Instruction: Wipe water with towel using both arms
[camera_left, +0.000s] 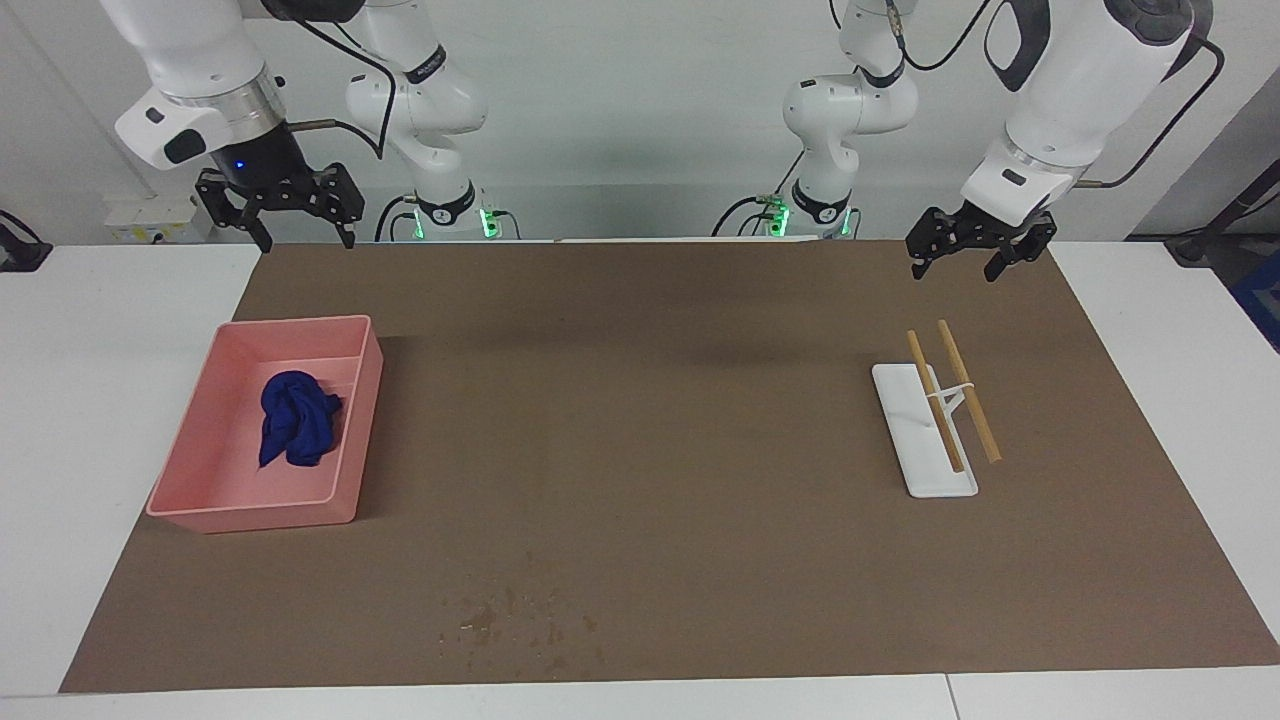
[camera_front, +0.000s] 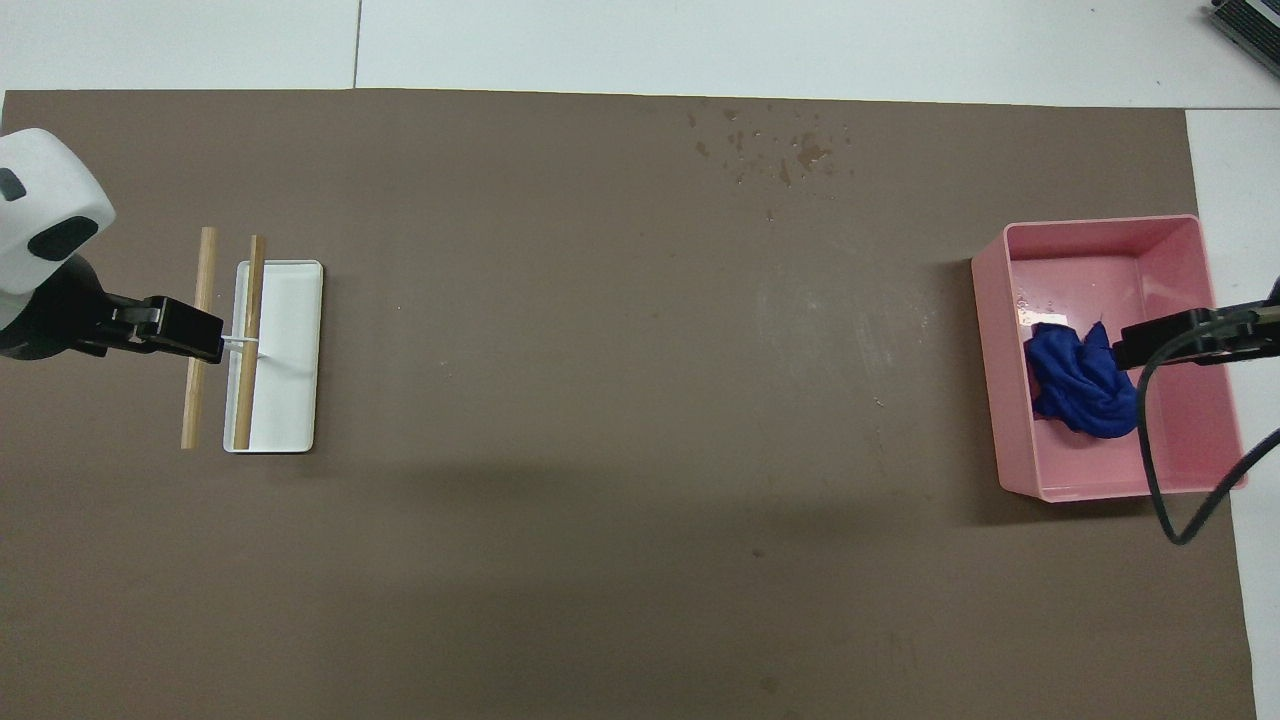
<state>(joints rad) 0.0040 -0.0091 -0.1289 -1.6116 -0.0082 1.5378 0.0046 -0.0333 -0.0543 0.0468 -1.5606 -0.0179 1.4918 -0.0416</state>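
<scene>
The blue towel (camera_left: 296, 420) lies crumpled in a pink bin (camera_left: 200, 500) toward the right arm's end of the table; it also shows in the overhead view (camera_front: 1078, 385). The water (camera_left: 510, 615) is a scatter of dark specks on the brown mat, farther from the robots than the bin, and shows in the overhead view (camera_front: 770, 150). My right gripper (camera_left: 305, 240) is open and empty, raised high over the bin (camera_front: 1100, 235), apart from the towel. My left gripper (camera_left: 955, 272) is open and empty, raised over the white tray.
A white tray (camera_left: 915, 470) with two wooden sticks (camera_left: 968, 390) sits toward the left arm's end of the table. The brown mat (camera_left: 640, 420) covers most of the white table. A black cable (camera_front: 1150, 450) hangs over the bin in the overhead view.
</scene>
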